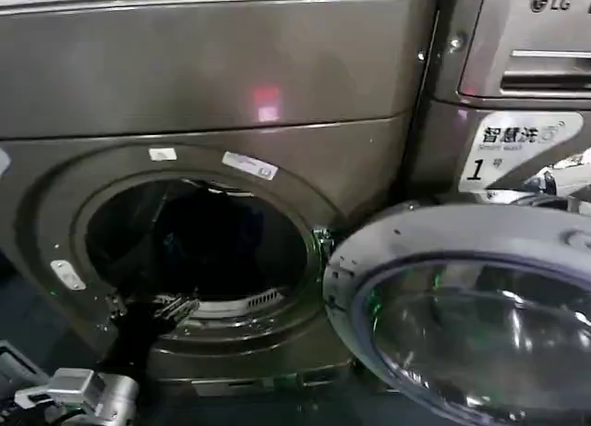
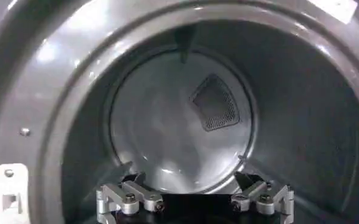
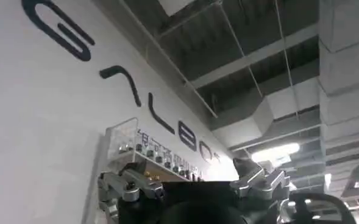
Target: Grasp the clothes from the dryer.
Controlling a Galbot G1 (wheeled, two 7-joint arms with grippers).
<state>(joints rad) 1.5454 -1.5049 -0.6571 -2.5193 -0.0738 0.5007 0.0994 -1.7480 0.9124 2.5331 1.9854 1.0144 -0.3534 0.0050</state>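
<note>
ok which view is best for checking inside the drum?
Left wrist view: it looks straight into the drum to its back wall, over the open left gripper. Head view shows a dark opening. Right wrist view faces a wall and ceiling.

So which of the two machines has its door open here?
The left machine, the dryer: its round door hangs swung out rightward, baring the dark drum. The left gripper is at the drum's lower rim. The LG-badged machine beside it shows no opening.

Dim, soft blur, glare on dryer (image 1: 231, 66)

Laundry test area, grey dryer (image 1: 212, 84), second LG machine (image 1: 517, 75), Galbot-lettered wall (image 3: 39, 122)
</note>
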